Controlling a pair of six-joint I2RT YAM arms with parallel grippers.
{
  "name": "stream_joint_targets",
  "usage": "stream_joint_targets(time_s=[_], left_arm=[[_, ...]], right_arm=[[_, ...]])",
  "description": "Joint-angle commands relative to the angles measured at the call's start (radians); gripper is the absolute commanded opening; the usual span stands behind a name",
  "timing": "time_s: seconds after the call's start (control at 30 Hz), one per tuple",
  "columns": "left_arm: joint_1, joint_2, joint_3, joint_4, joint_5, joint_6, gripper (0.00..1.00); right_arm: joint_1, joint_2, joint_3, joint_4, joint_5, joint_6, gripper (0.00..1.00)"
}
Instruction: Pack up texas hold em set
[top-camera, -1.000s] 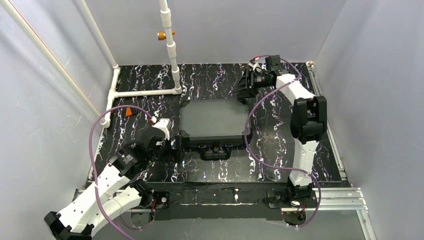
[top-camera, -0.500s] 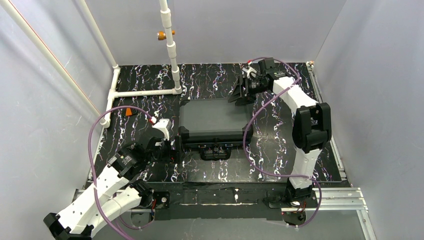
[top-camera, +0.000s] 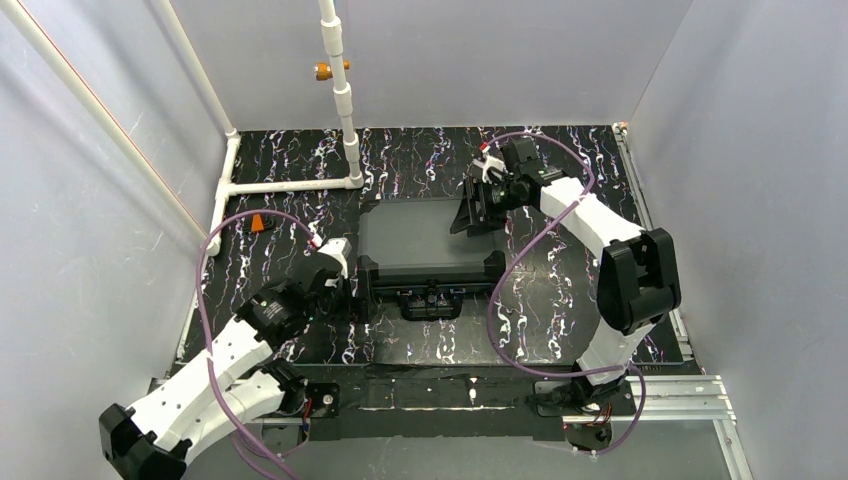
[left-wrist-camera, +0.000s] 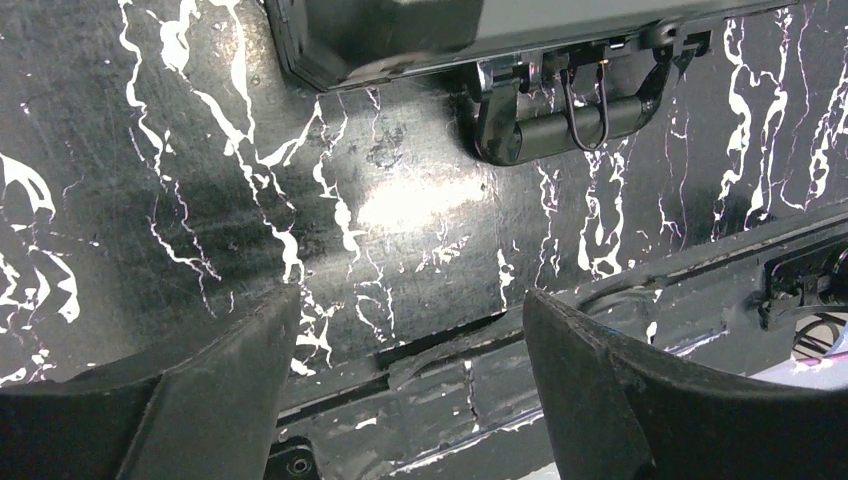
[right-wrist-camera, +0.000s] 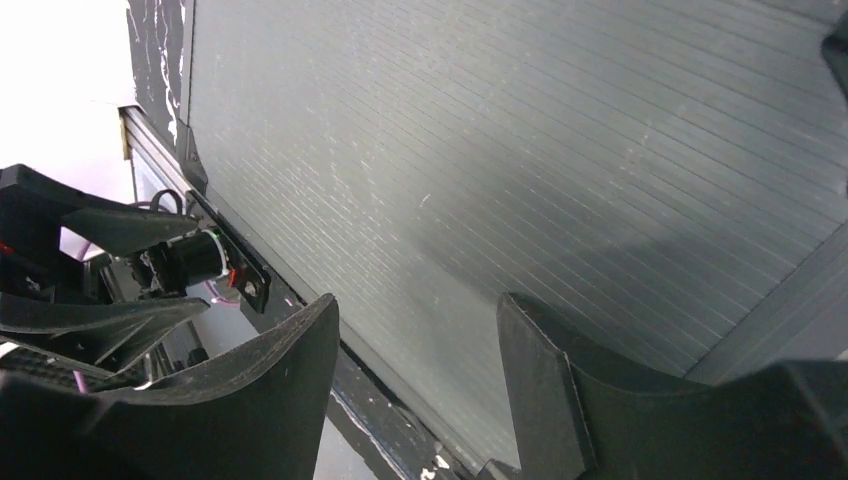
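The black case (top-camera: 425, 240) lies shut in the middle of the squiggly black table (top-camera: 560, 290), with grey walls (top-camera: 500, 60) around. The left gripper (left-wrist-camera: 410, 310) beside it and the right gripper (right-wrist-camera: 418, 315) over its lid both have jaws spread apart, holding nothing.

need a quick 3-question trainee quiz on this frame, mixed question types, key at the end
1. Fill in: in the top view, the orange block lies to the ___ of the case.
2. True or false: the left gripper is shut on the handle.
3. Where is the right gripper? A: at the handle. B: over the ribbed grey lid. C: at the orange block.
Key: 1 left. 2 false: it is open and apart from the handle. 3 B.
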Motion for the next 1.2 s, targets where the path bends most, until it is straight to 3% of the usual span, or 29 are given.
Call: stream_joint_targets(time_s=[0.0,0.47,0.73,1.17], left_arm=[[0.006,0.040,-0.020,0.073,0.002,-0.022,0.79],[0.005,0.321,-0.043,0.312,-0.048,-0.023,0.74],[0.008,0.467,0.001,0.359,-0.097,0.009,0.73],[0.103,0.651,0.047,0.428,-0.088,0.093,0.69]], right_arm=[[0.018,-0.037,-0.084,0.046,0.058,0.001,0.67],[0.031,-0.123,-0.324,0.066,0.232,0.055,0.67],[0.049,-0.158,-0.394,0.021,0.380,0.058,0.71],[0.142,-0.237,-0.525,0.013,0.432,0.116,0.71]])
